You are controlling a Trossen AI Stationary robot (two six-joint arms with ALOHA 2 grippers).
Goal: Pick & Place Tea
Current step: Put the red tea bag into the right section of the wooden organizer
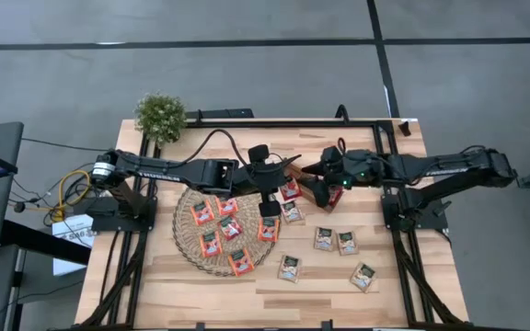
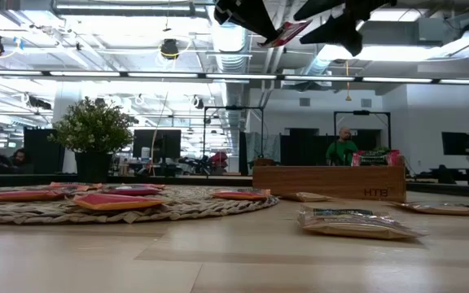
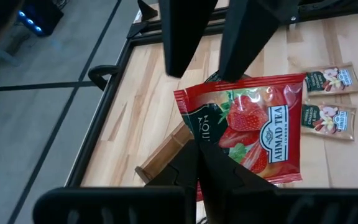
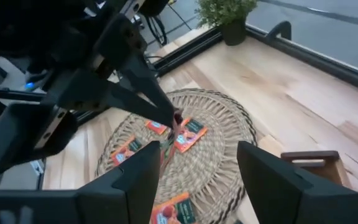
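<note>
- L gripper (image 3: 197,155): fingers pressed together, pinching the near edge of a red sachet (image 3: 247,130), held in the air.
- R gripper (image 4: 197,149): fingers spread wide, one on either side of the sachet's far end, not gripping it as far as I can tell.
- Sachet hangs above the wooden tray (image 3: 166,152), between the two grippers, near the table's middle-back.
- Handling (my guess): v. light, thin foil-type packet, flexible and slick. It holds flat from an edge pinch here, but could swivel or slide out if bumped.
- Best hold: pinch a sealed edge or corner with enough overlap. Not fragile, so a firm squeeze is OK.
- Other tea: red sachets on the wicker mat (image 1: 191,241), green-pale ones (image 1: 348,243) on bare wood on the R arm's side, close to the tray.
- L wrist view: the only one showing the sachet face-on, w/ the pinch point and R's fingers above it.
- R wrist view: sachet is edge-on, just a sliver at L's fingertips, but mat and tray layout below is clear.
- High view: arms meet nose to nose over the tray. Grip hidden under them, only a bit of red showing.
- Low view: sachet well up off the table. A person stands far behind the tray, in the room.
</note>
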